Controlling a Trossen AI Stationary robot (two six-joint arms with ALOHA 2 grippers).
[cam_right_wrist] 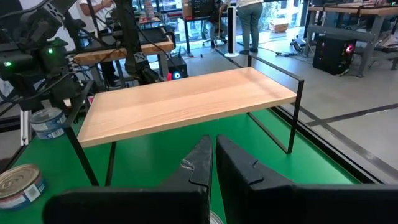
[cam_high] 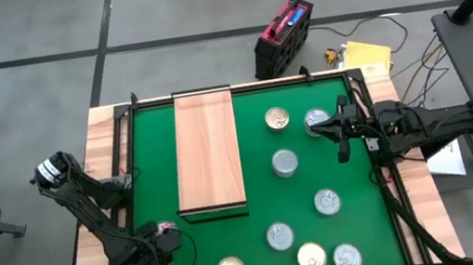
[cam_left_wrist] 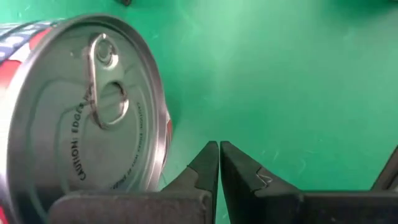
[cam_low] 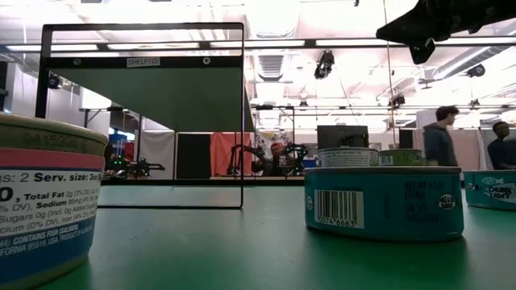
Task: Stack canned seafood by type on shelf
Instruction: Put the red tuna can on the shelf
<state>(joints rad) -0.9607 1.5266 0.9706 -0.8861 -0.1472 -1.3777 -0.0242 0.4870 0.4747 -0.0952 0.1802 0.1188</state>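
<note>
The tins lie scattered on the green table, right of centre and along the lower edge of the high view; none rests on the wooden shelf, which stands upper centre-left on thin black legs. Each tin appears rigid, low and round, probably moderately heavy for its size when full, with a smooth metal lid and a labelled wall that is likely to be slippery. Take hold across the side wall at opposite points of the diameter, not on the raised pull-tab or the lid rim. The left end effector is clenched with nothing between its fingers, just beside a silver-lidded tin at the lower left of the high view. The right end effector is also clenched and empty, raised above the table at the upper right, near another tin. Stacked tins can slide; set them down level.
</note>
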